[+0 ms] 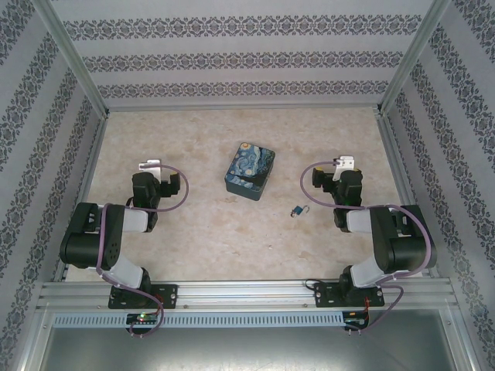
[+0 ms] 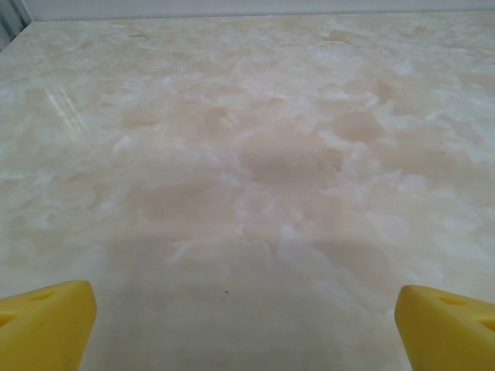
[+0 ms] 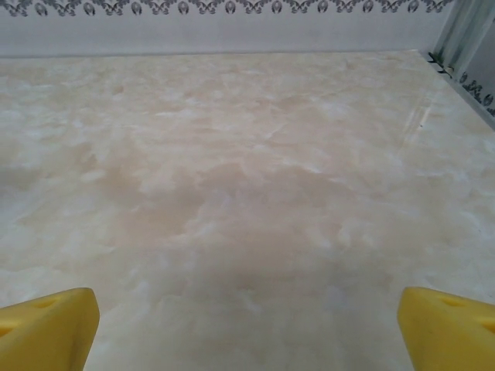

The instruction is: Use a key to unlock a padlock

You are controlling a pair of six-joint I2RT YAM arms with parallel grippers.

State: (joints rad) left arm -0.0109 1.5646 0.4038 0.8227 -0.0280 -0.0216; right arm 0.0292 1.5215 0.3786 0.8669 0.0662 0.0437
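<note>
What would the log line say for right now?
stage: not started | left hand: open, empty | right hand: open, empty | padlock: on table, apart from tin, untouched

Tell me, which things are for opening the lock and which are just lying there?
For the job: padlock; left hand and right hand, both open. The key is too small to spot.
Just lying about: painted tin box.

Bright, even light casts faint soft shadows and streaks glare on the table (image 2: 62, 108).
</note>
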